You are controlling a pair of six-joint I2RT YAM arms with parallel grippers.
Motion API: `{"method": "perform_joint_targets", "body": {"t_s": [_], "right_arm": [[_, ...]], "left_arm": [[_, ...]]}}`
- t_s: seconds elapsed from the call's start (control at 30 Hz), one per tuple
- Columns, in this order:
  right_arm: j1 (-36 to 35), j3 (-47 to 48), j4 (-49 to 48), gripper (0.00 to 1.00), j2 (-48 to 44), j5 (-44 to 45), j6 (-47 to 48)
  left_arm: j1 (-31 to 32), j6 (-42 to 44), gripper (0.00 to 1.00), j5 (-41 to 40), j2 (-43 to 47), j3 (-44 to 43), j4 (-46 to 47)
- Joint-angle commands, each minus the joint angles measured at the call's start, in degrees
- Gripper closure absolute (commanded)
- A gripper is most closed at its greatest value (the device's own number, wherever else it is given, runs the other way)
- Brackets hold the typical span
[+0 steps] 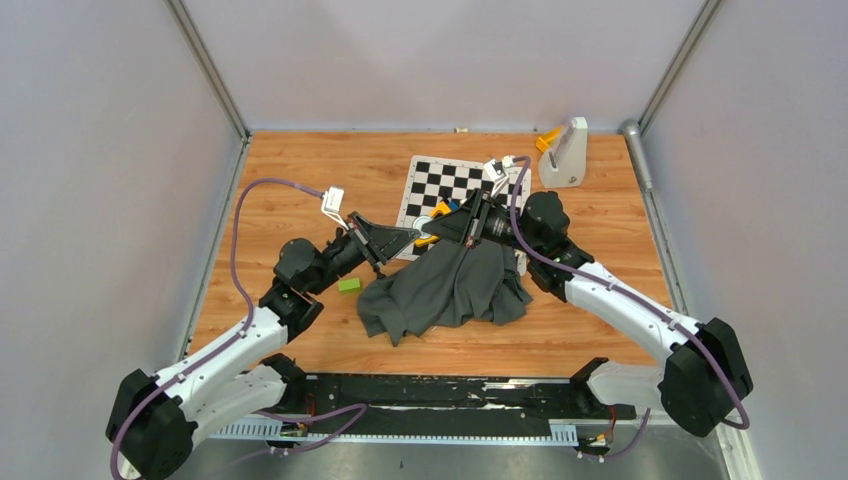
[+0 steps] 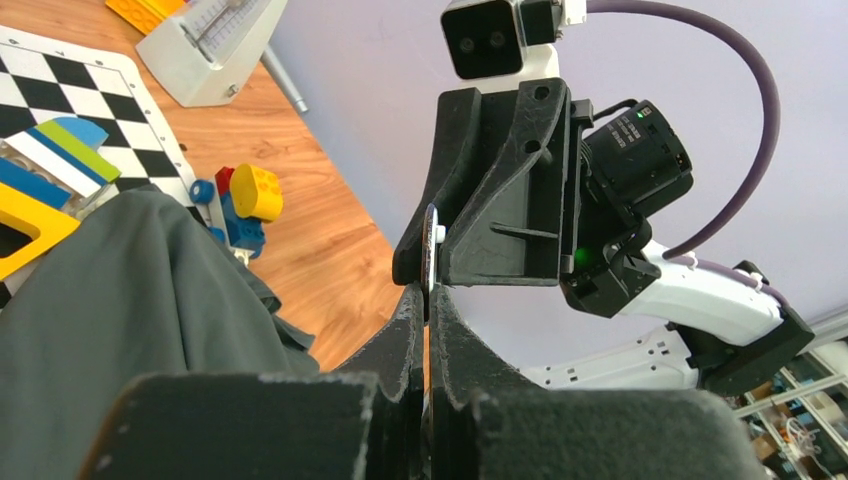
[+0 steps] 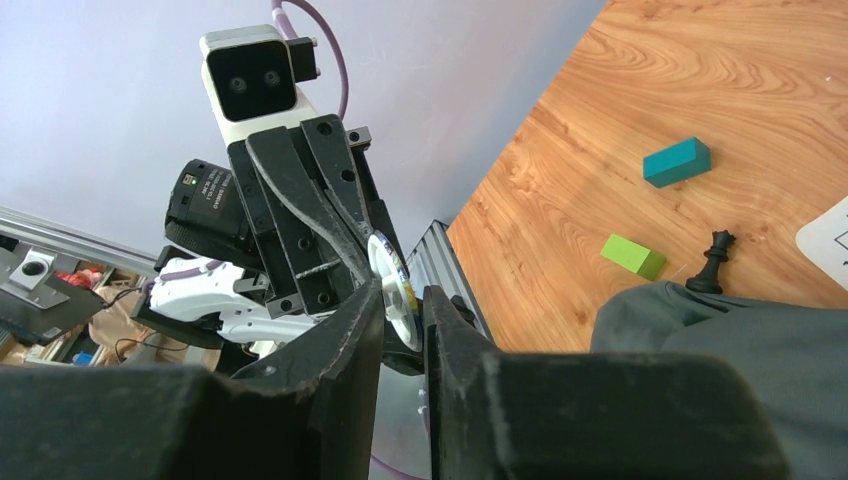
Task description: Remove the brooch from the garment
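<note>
A: Though bunched up, easy to spot: garment (image 1: 445,285) against the near edge of the chequered board (image 1: 460,185). Grippers?

B: Left gripper (image 2: 425,298) at that board's near-left corner, clamped on the brooch (image 3: 392,288). Right gripper (image 3: 403,298) there too, around the brooch; cannot tell whether pinching.

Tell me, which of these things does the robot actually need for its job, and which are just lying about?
In the job: garment, brooch, left gripper and right gripper, both on the brooch.
Lying about: chequered board, green block, teal block, black chess piece, toy bricks.
</note>
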State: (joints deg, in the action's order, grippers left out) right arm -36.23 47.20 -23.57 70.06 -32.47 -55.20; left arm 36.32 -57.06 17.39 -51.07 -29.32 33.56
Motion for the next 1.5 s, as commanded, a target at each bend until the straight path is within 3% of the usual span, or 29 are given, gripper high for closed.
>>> {"method": "perform_joint_targets", "body": {"t_s": [0.0,0.33,0.6,0.83,1.03,1.2,1.37,1.47], "right_arm": [[-0.5,3.0,-0.3,0.78,0.6,0.6,0.4],[-0.6,3.2,0.3,0.74,1.0,0.6,0.1],[-0.6,2.3,1.0,0.92,0.1,2.1,-1.0],[-0.6,0.7,2.5,0.87,-2.1,6.4,-1.8],[-0.6,0.1,3.4,0.93,-2.8,7.9,-2.2],[-0.6,0.1,3.3,0.77,-3.4,7.3,-1.3],[-0.5,-0.2,3.8,0.53,-5.1,8.1,-0.5],[-0.5,-0.3,3.5,0.47,-5.8,7.9,0.1]], "left_arm": [[0.7,1.6,1.00,4.0,-0.3,-2.0,0.1],[0.7,1.5,1.00,5.0,-0.8,-2.3,-0.2],[0.7,2.0,1.00,4.7,0.1,-1.8,-0.1],[0.7,2.0,1.00,-1.5,5.2,1.3,-0.5],[0.7,2.1,1.00,-5.9,9.0,3.4,-1.1],[0.7,2.5,1.00,-6.1,8.9,3.1,-2.3],[0.8,2.7,1.00,-7.0,8.6,3.3,-2.8],[0.8,2.6,1.00,-6.8,7.8,3.2,-2.4]]}}
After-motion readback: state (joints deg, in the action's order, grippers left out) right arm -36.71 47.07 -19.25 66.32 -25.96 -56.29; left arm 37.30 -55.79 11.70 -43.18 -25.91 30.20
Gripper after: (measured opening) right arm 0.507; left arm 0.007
